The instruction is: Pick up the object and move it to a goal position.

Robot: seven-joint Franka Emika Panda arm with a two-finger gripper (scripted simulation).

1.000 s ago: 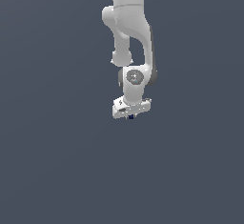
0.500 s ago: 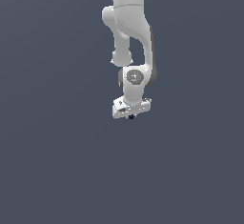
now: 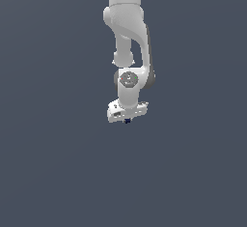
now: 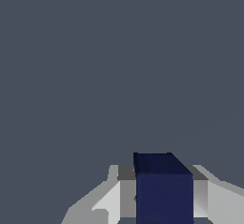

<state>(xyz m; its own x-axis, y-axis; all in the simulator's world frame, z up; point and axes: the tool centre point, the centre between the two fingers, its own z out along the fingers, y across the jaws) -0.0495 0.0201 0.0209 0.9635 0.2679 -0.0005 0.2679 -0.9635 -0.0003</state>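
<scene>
Dark navy block (image 4: 164, 189), the object, upright between the grey finger pads (image 4: 127, 192), its long axis apparently running along the fingers. Gripper (image 3: 127, 120) clenched on the block, hanging from the white arm (image 3: 126, 33) over the plain grey ground (image 3: 48, 163).

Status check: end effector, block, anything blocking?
End effector shut on the navy block, fingers on either side. Block held under the white arm. Nothing visible in the way, only plain grey around.
</scene>
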